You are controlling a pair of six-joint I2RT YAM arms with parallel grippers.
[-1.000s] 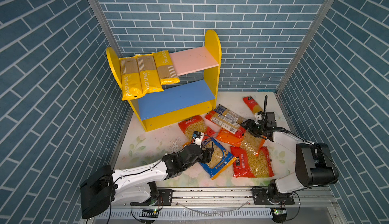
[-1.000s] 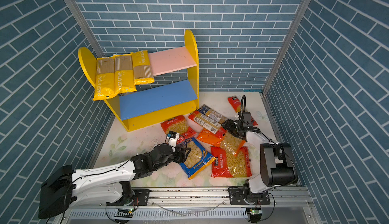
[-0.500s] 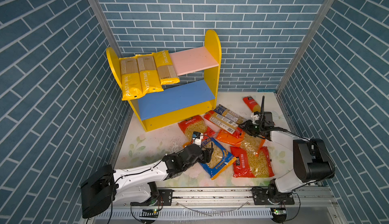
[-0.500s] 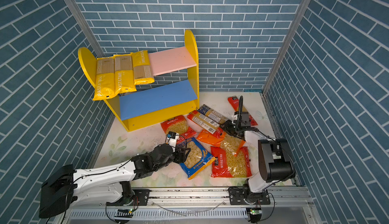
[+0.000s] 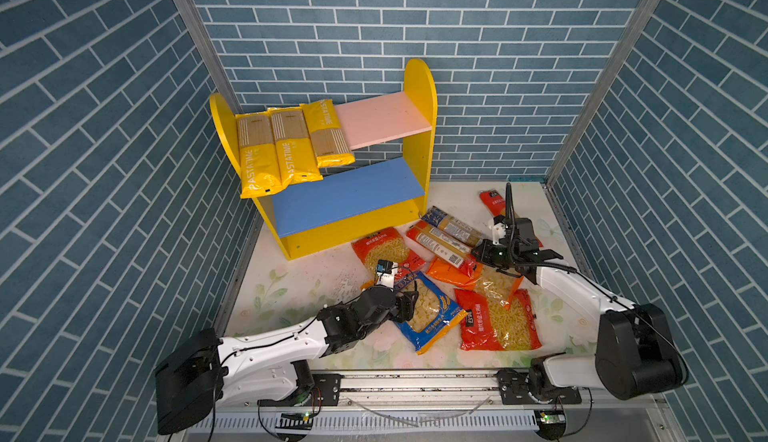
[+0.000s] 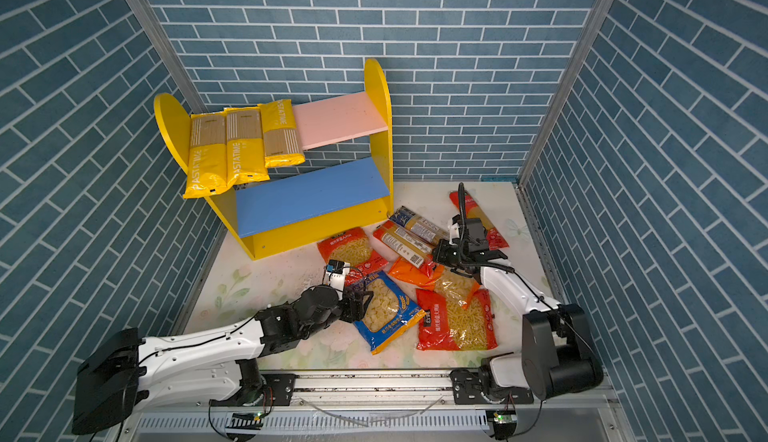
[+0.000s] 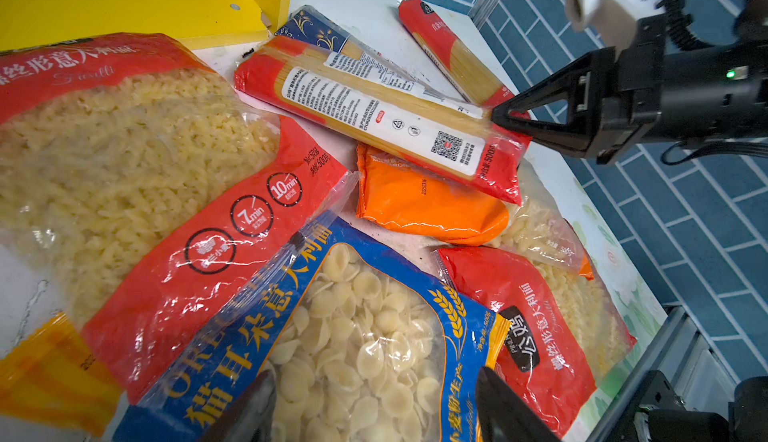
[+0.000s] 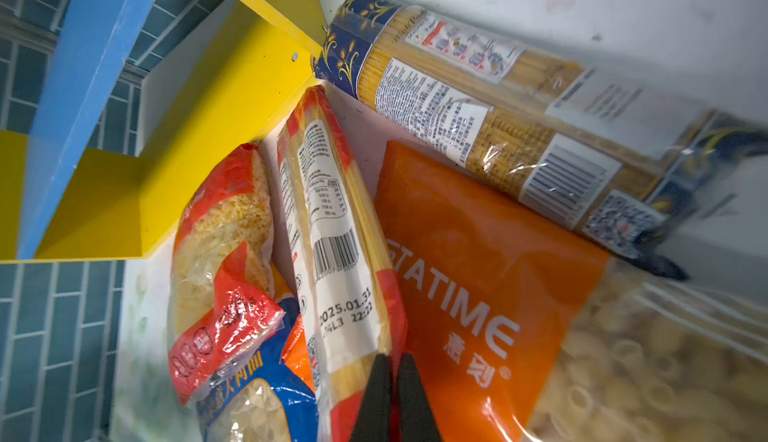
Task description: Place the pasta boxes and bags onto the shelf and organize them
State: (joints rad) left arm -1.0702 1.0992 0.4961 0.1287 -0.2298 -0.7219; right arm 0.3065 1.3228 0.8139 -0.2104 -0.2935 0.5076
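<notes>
Yellow shelf [image 5: 420, 95], blue brick-patterned walls [image 5: 457, 24]

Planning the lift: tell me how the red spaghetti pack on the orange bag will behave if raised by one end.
The red spaghetti pack probably stays stiff: straight, tightly packed strands fill it. Its glossy film looks slippery, so an end grip may slide. It rests across the orange bag, so it could pivot there.
</notes>
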